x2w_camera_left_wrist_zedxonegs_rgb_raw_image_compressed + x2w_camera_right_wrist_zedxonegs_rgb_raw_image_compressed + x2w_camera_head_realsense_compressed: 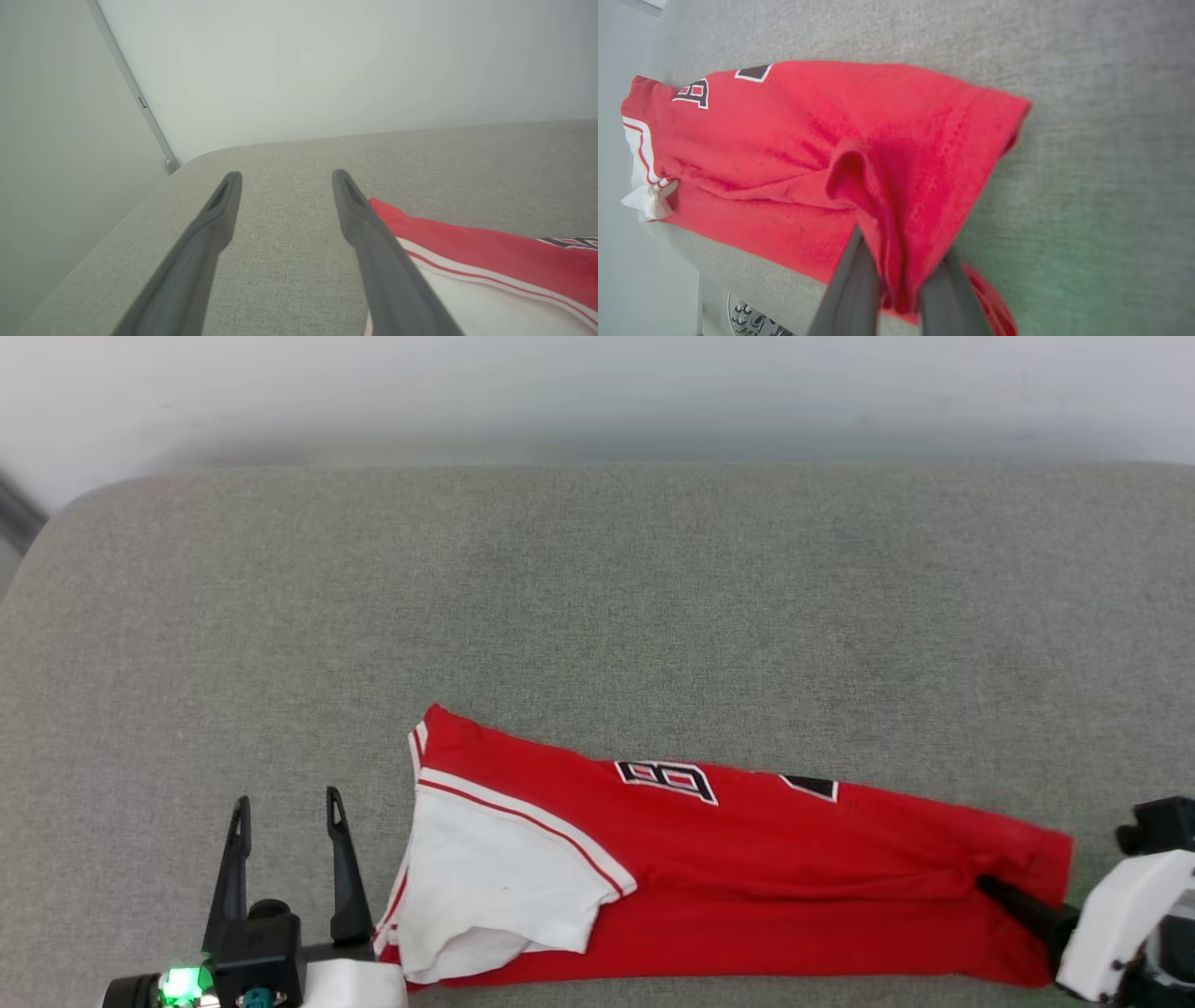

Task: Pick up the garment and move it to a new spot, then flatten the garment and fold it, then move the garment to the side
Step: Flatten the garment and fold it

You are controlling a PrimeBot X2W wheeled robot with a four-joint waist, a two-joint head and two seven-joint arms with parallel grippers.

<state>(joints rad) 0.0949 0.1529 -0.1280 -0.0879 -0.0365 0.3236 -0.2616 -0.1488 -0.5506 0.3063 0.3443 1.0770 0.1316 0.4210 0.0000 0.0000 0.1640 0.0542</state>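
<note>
A red soft-fabric T-shirt [747,840] with a white short sleeve [495,868] lies folded into a long band along the near edge of a table [597,597] covered in grey woven cloth. The sleeve end points to the robot's left and the hem end to its right. Red-and-white striped trim runs along the sleeve seam, and black figures edged in white [667,777] show on the upper fold.

The right gripper [994,889] reaches in from the lower right at the hem end. In the right wrist view its two dark fingers [859,284] are drawn narrow, with a raised ridge of the red T-shirt [808,154] pinched between them.

The left gripper [288,800] sits at the lower left, just beside the sleeve end, with its fingers spread wide and nothing between them. In the left wrist view this gripper [286,174] is over bare grey cloth, and the T-shirt [490,252] lies beyond one finger. A pale wall [597,392] stands behind the table.
</note>
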